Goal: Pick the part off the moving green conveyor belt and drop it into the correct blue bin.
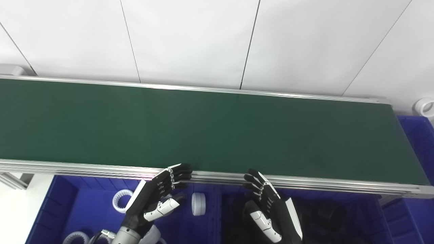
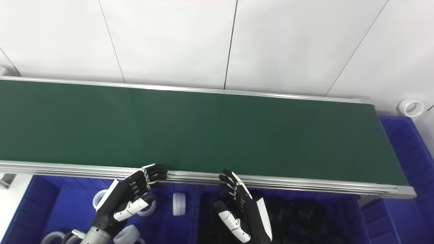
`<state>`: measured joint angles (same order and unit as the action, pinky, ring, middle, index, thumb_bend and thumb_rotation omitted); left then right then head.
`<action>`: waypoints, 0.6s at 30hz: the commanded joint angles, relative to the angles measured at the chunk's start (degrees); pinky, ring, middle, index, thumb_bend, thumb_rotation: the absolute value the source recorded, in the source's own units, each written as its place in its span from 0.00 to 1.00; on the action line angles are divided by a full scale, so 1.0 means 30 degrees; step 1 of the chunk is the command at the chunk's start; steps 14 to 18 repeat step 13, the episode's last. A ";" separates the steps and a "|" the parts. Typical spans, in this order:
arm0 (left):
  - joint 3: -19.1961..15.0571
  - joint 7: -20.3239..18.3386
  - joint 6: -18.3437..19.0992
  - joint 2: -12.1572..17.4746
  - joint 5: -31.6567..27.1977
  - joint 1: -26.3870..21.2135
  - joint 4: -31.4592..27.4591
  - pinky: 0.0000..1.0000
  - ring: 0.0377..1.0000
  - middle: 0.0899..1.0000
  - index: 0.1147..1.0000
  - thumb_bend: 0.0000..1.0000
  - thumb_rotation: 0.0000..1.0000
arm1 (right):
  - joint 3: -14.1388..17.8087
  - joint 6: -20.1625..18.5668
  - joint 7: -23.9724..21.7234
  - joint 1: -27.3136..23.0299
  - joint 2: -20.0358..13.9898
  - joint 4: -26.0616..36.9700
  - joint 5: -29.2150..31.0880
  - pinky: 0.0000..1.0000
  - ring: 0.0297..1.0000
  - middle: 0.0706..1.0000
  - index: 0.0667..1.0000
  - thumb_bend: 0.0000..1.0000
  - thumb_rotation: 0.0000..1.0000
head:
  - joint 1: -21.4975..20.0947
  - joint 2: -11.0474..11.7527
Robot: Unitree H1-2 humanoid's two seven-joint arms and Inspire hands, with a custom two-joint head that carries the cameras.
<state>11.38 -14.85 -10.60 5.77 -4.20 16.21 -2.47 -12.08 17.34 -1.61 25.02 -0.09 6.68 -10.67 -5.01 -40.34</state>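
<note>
Right now I see my left hand point(image 1: 159, 196) and right hand point(image 1: 268, 210) raised, empty, fingers spread, just below the conveyor belt point(image 1: 203, 128).

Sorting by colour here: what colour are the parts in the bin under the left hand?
White rings, clearest in the right eye view.

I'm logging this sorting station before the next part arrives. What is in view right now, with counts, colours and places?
conveyor belt: one, green, across the middle, bare, no part on it
left bin: one, blue, below belt, left
white rings: several, white, in left bin
middle bin: one, blue, below belt, right
black parts: count unclear, black, in middle bin
end bin: one, blue, beyond belt's right end
white roll: one, white, far right by the wall
left hand: open, above left bin
right hand: open, above middle bin
</note>
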 commanded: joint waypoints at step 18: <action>0.0011 -0.0300 -0.0793 0.0089 -0.0065 -0.0292 -0.0246 0.70 0.76 0.78 0.76 0.79 0.56 | -0.0113 0.0286 0.0140 -0.0059 0.0191 0.0299 -0.0031 0.72 0.79 0.84 0.88 0.61 0.74 | 0.0017 -0.0027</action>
